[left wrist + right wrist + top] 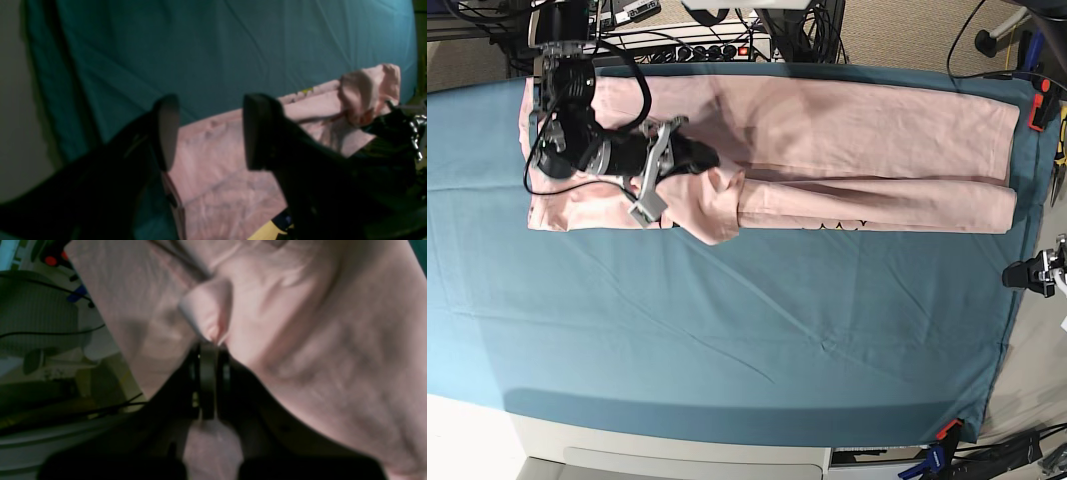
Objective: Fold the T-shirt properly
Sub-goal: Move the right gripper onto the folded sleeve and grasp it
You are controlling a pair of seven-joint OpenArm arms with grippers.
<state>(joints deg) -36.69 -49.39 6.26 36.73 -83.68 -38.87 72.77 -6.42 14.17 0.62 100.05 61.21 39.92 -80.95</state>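
Note:
The pale pink T-shirt (877, 130) lies as a long band across the far side of the teal tablecloth (727, 330). Its near edge is folded over, and a trace of black lettering (827, 225) peeks out there. My right gripper (712, 160) is over the shirt's left part, shut on a raised bunch of pink fabric. The right wrist view shows the right gripper (208, 348) with the T-shirt (300, 323) pinched at its tips. My left gripper (1032, 272) waits at the table's right edge, off the shirt. It is open and empty (211, 113), with the T-shirt (213, 173) seen beyond it.
Clamps hold the cloth at the right edge (1037, 108) and the front right corner (942, 432). A power strip (697, 45) and cables sit behind the table's far edge. The right arm's black body (577, 130) covers the shirt's left end.

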